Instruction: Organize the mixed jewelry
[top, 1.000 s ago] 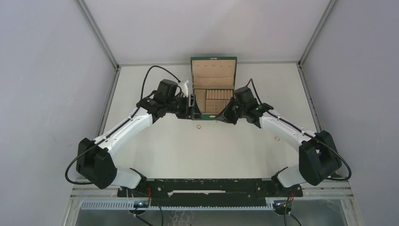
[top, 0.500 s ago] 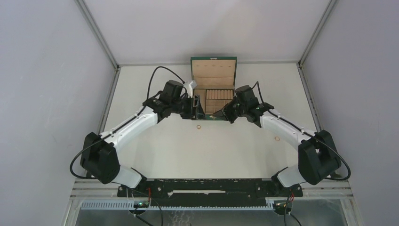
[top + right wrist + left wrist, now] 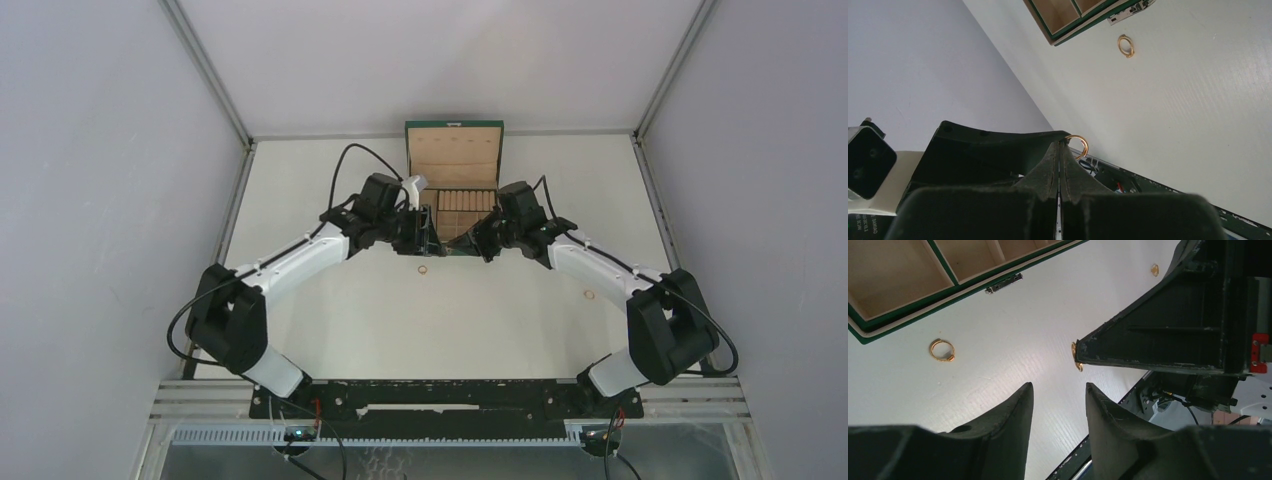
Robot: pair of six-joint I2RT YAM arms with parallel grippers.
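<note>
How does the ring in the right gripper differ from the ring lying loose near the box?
The held ring is pinched at the tips of the shut right gripper, off the table; the loose ring lies flat on it, untouched. The held ring looks like a plain band; the loose ring seems to carry a small bump on one side. Both are thin and gold-coloured.

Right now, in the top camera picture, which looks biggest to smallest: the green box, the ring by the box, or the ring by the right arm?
Largest: green box.
Then, tied: ring by the box, ring by the right arm; both look equally tiny.
</note>
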